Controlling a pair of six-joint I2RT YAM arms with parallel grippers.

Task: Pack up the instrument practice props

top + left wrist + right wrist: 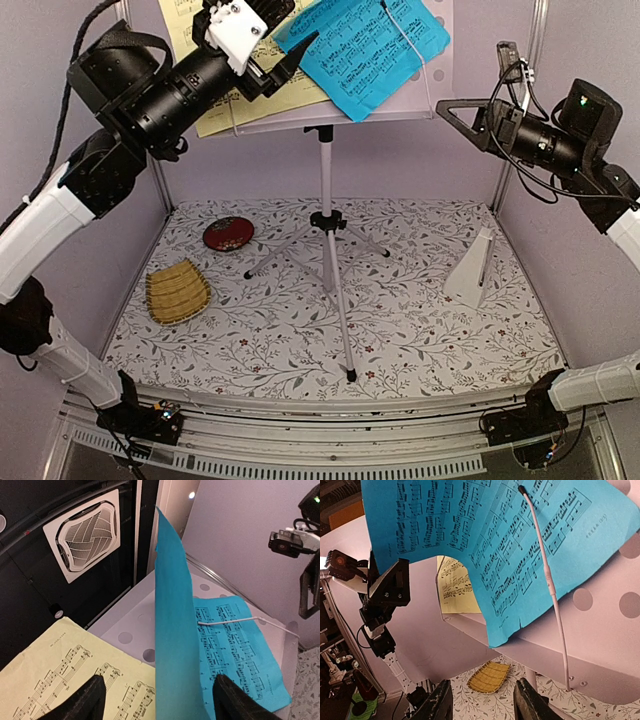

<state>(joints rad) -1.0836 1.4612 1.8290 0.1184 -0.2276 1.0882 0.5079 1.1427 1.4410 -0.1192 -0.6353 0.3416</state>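
Note:
The white perforated music-stand desk [300, 118] stands on silver tripod legs [330, 262] at the back middle. A blue music sheet [370, 50] and a pale-yellow music sheet [215, 112] lie on it. My left gripper [285, 68] is open at the blue sheet's left edge. In the left wrist view that edge of the blue sheet [175, 645] curls up between the spread fingers [82, 700]. My right gripper [455, 112] is open and empty to the right of the desk. The white pyramid metronome [472, 265] stands on the mat at the right.
A round red dish [228, 233] and a yellow woven bamboo tray [177, 292] lie on the floral mat at the left. A thin white wire retainer [545, 575] lies across the blue sheet. Lilac walls close in the left, back and right sides.

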